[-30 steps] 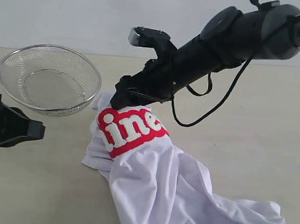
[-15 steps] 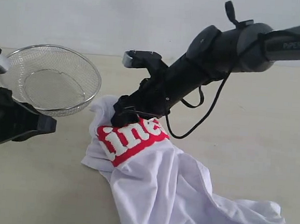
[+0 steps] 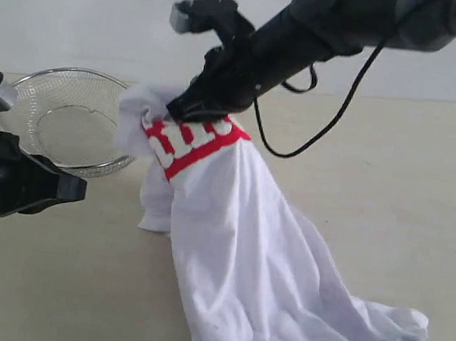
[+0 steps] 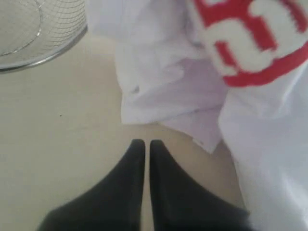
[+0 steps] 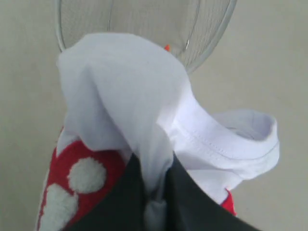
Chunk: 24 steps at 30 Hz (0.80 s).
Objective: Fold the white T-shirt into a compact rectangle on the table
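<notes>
Exterior view: R claw [image 3: 185, 110] pinches white T-shirt [image 3: 237, 250] top, raised beside basket [image 3: 62, 69]. Tail rests on bench [image 3: 416, 193], bare room away from basket. L claw [image 4: 144, 147] pressed together, empty, nr hem. 1 s ago the shirt top lay lower.

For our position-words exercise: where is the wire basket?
Exterior view: the wire basket sits on the table at the left, beside the raised end of the white T-shirt.
</notes>
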### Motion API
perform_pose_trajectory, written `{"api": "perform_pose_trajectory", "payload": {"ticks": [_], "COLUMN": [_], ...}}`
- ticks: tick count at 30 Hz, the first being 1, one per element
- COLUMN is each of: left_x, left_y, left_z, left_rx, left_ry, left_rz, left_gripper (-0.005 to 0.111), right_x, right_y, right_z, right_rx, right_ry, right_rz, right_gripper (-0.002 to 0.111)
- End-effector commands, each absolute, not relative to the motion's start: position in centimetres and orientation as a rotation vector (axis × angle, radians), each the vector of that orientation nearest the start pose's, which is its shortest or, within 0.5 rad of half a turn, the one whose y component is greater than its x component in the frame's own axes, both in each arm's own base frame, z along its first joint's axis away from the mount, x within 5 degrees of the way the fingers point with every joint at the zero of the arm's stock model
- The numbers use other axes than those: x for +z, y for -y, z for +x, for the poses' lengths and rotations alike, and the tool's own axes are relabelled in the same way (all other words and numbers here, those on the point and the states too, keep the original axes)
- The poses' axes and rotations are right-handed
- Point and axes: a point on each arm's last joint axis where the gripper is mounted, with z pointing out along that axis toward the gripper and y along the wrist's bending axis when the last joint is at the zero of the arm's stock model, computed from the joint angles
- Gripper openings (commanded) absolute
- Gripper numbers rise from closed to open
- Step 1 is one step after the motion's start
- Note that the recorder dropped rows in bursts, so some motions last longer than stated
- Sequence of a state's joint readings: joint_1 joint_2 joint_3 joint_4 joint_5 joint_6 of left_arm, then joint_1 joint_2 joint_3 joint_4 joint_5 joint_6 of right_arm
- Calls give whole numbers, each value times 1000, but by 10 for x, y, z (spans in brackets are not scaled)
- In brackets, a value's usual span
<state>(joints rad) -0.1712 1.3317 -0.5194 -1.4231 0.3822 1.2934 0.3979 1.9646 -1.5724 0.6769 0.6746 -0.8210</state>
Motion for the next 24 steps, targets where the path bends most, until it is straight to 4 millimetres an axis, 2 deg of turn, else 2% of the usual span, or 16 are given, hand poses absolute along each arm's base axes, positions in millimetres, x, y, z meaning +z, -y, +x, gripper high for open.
{"api": "perform_pose_trajectory", "payload": {"ticks": [1, 5, 10, 17, 24], "left_x": [198, 198, 198, 199, 200], "left_y": [74, 74, 74, 75, 76], "left_z": [224, 224, 224, 225, 226], "left_rx": [-600, -600, -600, -620, -637], "left_ry": [-2343, -2343, -2343, -2329, -2313], "left_rz": [254, 254, 254, 234, 223], "left_gripper": [4, 4, 4, 4, 4], "right_x": [319, 347, 360, 341, 323], "right_y": [-189, -174, -163, -159, -157], "right_z": [371, 359, 364, 393, 414], "right_rx": [462, 329, 199, 51, -130], "right_ry": [-2056, -1943, -1778, -1676, -1575], "right_rz": [-942, -862, -694, -593, -591], "right_gripper": [0, 0, 0, 0, 0]}}
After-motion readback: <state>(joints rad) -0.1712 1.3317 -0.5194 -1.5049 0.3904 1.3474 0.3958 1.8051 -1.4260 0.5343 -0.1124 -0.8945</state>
